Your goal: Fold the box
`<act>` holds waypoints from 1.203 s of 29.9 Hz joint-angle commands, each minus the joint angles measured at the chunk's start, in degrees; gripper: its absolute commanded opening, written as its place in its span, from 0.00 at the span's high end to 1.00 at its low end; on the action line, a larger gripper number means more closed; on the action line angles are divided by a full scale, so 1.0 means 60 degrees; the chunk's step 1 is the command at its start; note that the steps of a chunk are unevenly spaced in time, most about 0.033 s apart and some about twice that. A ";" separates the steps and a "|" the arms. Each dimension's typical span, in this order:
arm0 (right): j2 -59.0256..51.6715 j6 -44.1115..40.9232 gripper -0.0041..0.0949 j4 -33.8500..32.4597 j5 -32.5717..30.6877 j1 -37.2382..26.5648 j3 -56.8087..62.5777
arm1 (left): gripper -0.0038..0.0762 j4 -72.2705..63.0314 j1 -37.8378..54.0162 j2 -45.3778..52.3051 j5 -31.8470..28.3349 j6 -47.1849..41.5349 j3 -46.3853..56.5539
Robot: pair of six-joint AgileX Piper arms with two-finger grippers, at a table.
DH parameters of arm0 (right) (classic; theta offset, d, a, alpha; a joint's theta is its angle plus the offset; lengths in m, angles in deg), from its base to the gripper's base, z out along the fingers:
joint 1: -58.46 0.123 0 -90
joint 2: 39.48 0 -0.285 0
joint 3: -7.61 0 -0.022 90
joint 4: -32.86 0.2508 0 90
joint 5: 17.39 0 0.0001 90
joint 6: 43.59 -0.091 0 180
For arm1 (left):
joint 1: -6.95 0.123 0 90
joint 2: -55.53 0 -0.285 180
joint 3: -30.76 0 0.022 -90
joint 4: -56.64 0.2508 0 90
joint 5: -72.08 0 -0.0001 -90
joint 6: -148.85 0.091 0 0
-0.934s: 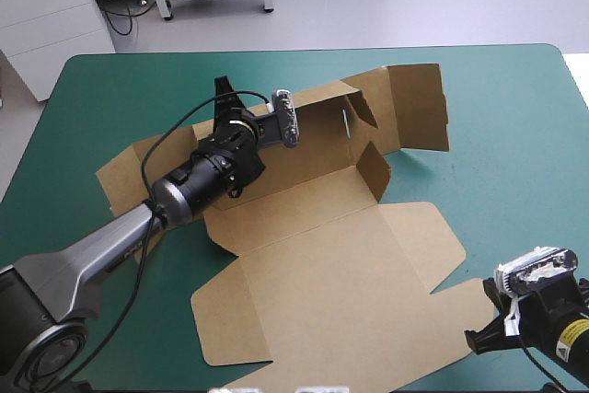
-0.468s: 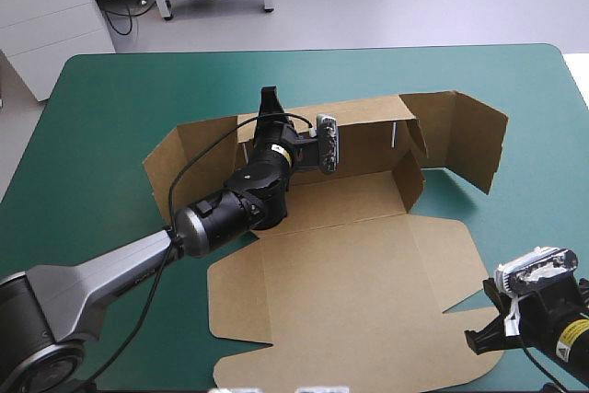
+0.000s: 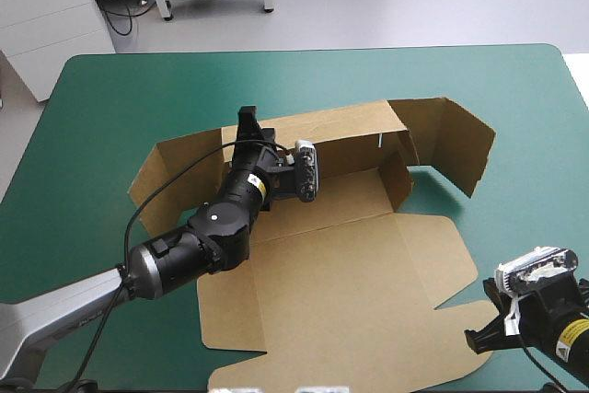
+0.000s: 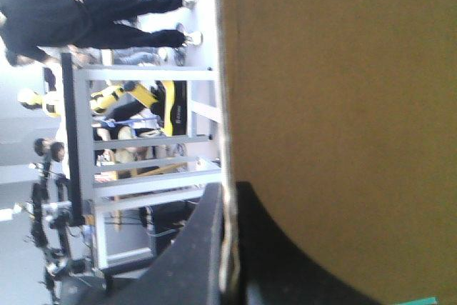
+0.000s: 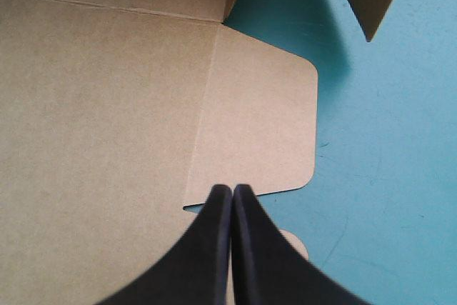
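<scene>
The left gripper (image 4: 227, 201) pinched the raised back wall of the box (image 3: 350, 264), which lay in the middle of the table (image 3: 110, 98). The right gripper (image 5: 232, 191) hovered closed and empty over a lid flap. The board looked light and stiff, best pinched at its edges.

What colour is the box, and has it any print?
The box is plain brown, unprinted; best in the high view.
</scene>
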 commanded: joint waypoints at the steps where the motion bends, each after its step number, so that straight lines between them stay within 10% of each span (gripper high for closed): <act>1: 0.0056 -0.0004 0.98 -0.0175 0.0499 -0.0045 -0.0227 | 0.99 0.2242 -0.0201 0.0471 -0.0133 -0.1077 0.0270; 31: 0.0056 -0.0835 0.98 -0.0194 0.0499 -0.0045 -0.0227 | 0.99 0.4178 -0.0489 -0.0854 0.1741 -0.3044 0.0542; 36: 0.0122 -0.1136 0.85 -0.0241 0.0499 -0.0045 -0.0227 | 0.99 0.4178 -0.0779 -0.0854 0.2105 -0.3044 0.0542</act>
